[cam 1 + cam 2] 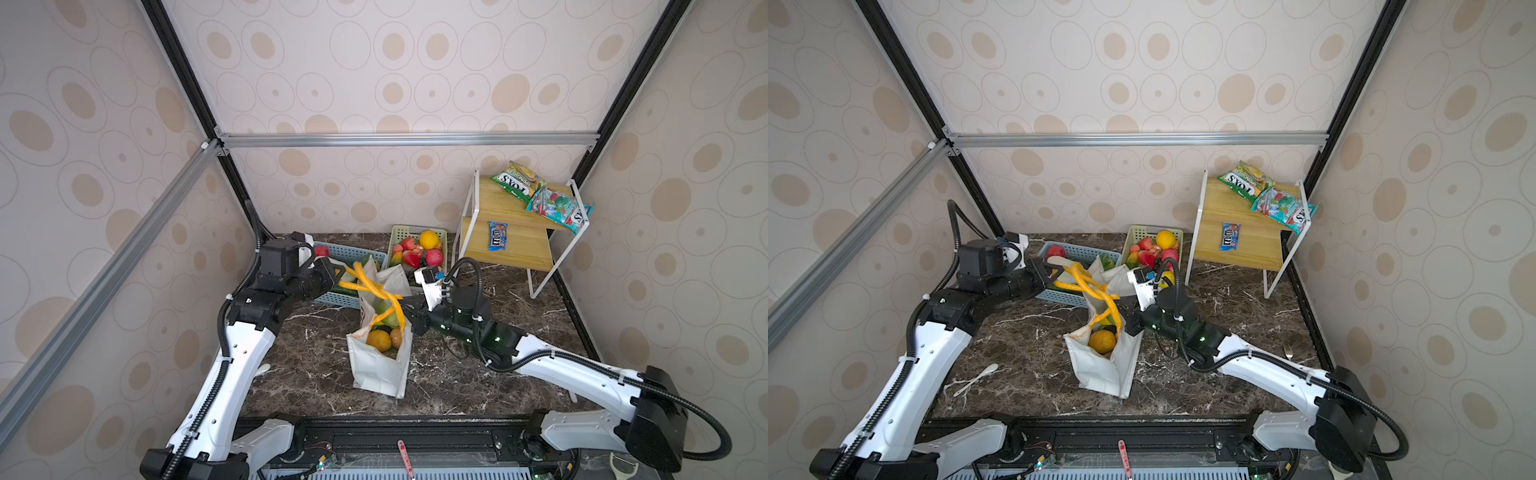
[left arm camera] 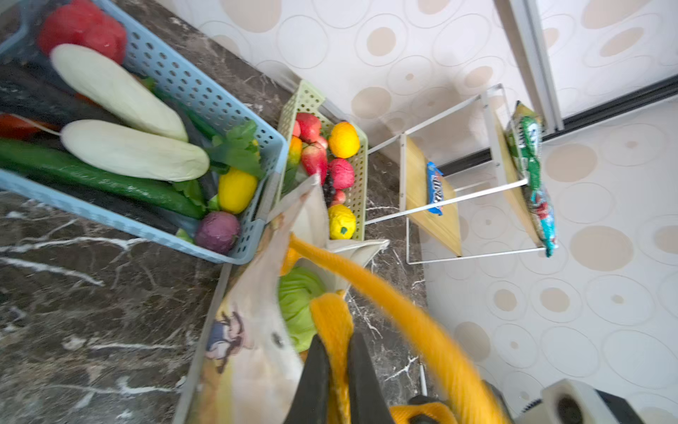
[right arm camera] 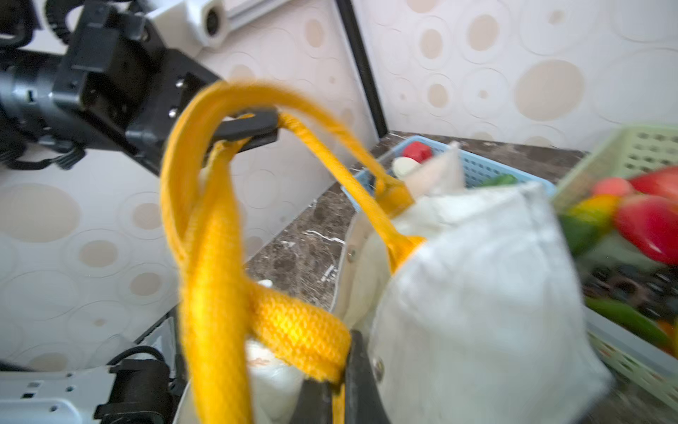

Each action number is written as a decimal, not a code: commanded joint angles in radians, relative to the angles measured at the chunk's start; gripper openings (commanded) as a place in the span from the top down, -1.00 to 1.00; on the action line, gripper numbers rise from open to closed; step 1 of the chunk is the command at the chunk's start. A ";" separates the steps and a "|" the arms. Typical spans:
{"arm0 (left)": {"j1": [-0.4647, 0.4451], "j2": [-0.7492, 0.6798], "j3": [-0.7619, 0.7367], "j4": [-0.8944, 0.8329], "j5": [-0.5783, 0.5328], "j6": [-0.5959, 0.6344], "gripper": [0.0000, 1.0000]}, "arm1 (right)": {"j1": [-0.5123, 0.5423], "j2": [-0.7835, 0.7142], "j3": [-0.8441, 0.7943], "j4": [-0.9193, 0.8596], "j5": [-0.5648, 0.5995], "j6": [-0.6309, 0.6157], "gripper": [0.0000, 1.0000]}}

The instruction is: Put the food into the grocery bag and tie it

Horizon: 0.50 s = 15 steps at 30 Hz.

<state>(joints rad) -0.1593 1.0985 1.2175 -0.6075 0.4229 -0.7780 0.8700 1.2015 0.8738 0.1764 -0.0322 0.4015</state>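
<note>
The left tool [image 2: 335, 339] is pressed together on one yellow-orange handle [image 2: 330, 315], and the right tool [image 3: 335, 370] pinches the other handle [image 3: 293, 330]. Between the two tools the loops cross over each other, slack, so I judge the tying under way with no knot pulled tight. Below the tools the grocery bag [image 1: 376, 370] stands on the counter [image 1: 307, 365], holding a green cabbage [image 2: 297, 304] and an orange fruit [image 1: 379, 340]. Well beyond the right tool, snack packets [image 1: 540, 195] lie unpacked on the shelf [image 1: 523, 249]

Dark marble counter [image 1: 316, 374]: grocery bag [image 1: 376, 368] ctr, blue basket [image 1: 349, 251] 11 o'clock, green basket [image 1: 401, 229] 12, wood rack [image 1: 519, 249] 2, spoon [image 1: 976, 379] 8, fork [image 1: 1288, 351] 3.
</note>
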 commanded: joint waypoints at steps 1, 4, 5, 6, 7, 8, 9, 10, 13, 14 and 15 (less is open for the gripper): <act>0.053 -0.024 -0.070 0.000 -0.070 0.092 1.00 | -0.053 -0.100 -0.038 -0.225 0.247 0.089 1.00; 0.077 -0.031 -0.157 0.001 -0.113 0.128 1.00 | -0.133 -0.169 -0.078 -0.331 0.269 0.201 1.00; 0.084 -0.032 -0.191 0.005 -0.131 0.134 1.00 | -0.154 -0.193 -0.097 -0.352 0.278 0.227 1.00; 0.086 -0.034 -0.224 0.014 -0.141 0.142 1.00 | -0.173 -0.216 -0.110 -0.377 0.286 0.248 1.00; 0.088 -0.034 -0.259 0.025 -0.155 0.147 1.00 | -0.193 -0.233 -0.123 -0.396 0.288 0.264 1.00; 0.090 -0.034 -0.299 0.036 -0.175 0.148 1.00 | -0.219 -0.253 -0.136 -0.420 0.280 0.278 1.00; 0.092 -0.032 -0.335 0.051 -0.179 0.147 1.00 | -0.249 -0.269 -0.148 -0.441 0.265 0.291 1.00; 0.093 -0.032 -0.365 0.069 -0.176 0.145 1.00 | -0.270 -0.280 -0.159 -0.452 0.241 0.293 1.00; 0.095 -0.034 -0.462 0.142 -0.182 0.131 1.00 | -0.348 -0.295 -0.209 -0.453 0.127 0.267 1.00; 0.095 -0.029 -0.493 0.169 -0.181 0.129 1.00 | -0.380 -0.288 -0.228 -0.452 0.078 0.256 1.00; 0.095 -0.024 -0.519 0.197 -0.176 0.128 1.00 | -0.402 -0.281 -0.244 -0.454 0.043 0.253 1.00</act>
<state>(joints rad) -0.1196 1.0706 0.7589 -0.4347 0.4828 -0.6910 0.5690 0.9310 0.6765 -0.1524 -0.0631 0.6479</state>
